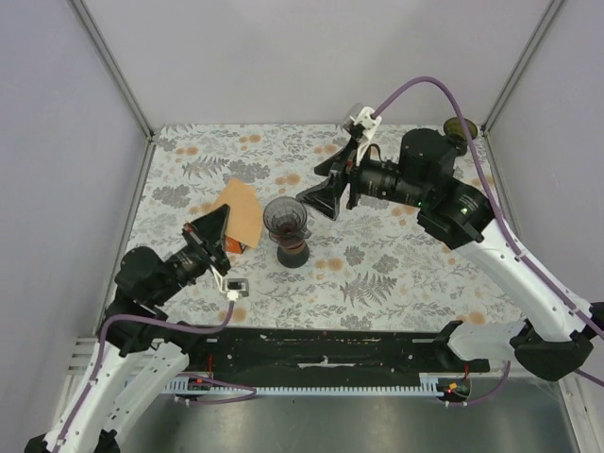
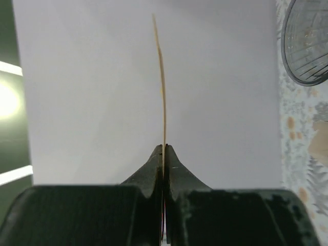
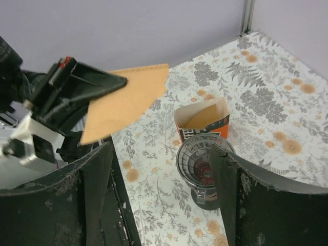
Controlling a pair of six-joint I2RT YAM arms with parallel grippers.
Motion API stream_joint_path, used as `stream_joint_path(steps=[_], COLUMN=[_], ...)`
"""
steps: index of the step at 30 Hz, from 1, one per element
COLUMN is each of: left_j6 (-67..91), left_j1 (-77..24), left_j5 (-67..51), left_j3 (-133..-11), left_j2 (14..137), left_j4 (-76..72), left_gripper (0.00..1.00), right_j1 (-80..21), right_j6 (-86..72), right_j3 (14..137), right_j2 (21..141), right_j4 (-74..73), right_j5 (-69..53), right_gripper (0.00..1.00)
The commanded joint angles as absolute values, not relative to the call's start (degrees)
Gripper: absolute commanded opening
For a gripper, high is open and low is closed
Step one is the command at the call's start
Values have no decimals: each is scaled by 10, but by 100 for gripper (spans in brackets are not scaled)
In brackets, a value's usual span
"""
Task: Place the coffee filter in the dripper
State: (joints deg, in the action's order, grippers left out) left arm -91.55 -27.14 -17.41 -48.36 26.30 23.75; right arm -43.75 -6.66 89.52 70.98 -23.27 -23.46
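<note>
Paper coffee filter point(image 1: 242, 209): brown, flat, not opened out. It is hanging in the air left of centre in the top view, just left of the dripper point(image 1: 286, 218) and not touching it. The left gripper point(image 2: 164, 149) is pinching it by the near edge, jaws pressed together on the paper. In the left wrist view the sheet is standing edge-on and bowing slightly.

The dripper is a dark ribbed cone sitting upright on a dark base point(image 1: 293, 253), mid-desk point(image 1: 396, 274). The right wrist view is showing bare ribs inside it and no paper.

An orange filter box point(image 3: 202, 124) is standing open just beyond the dripper in that view, with more filters showing inside.

The right gripper point(image 3: 160, 154) is hovering at the dripper's upper right in the top view. Its jaws are wide apart with nothing between them, and they are facing the raised filter.

Judgement: this is the carry-over step. The filter is out and lifted but not yet seated. The open right jaws are likely lining up to take the free edge or spread the paper.

The next move calls for opening the flat sheet into a cone. It then has to be centred over the rim, point downward, and lowered gently, since a sideways nudge could tip the dripper.
</note>
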Motion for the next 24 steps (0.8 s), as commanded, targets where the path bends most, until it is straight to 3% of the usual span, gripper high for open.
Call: stream_joint_path(steps=[1, 7, 17, 24], left_j6=[-1164, -1234, -1274, -1266], left_j1=[-272, -272, -272, -272], left_j5=[-263, -300, -341, -338], left_j3=[-364, -291, -258, -258], left_j2=[221, 202, 178, 163], left_j4=[-31, -124, -121, -109], left_gripper=[2, 2, 2, 2], right_j1=[-435, -423, -416, -416], right_j6=[-114, -134, -192, -222], right_j3=[921, 958, 955, 944], right_j2=[750, 800, 844, 852], right_j4=[-234, -228, -167, -129], right_j5=[-250, -324, -423, -469], right_gripper=[83, 76, 40, 31])
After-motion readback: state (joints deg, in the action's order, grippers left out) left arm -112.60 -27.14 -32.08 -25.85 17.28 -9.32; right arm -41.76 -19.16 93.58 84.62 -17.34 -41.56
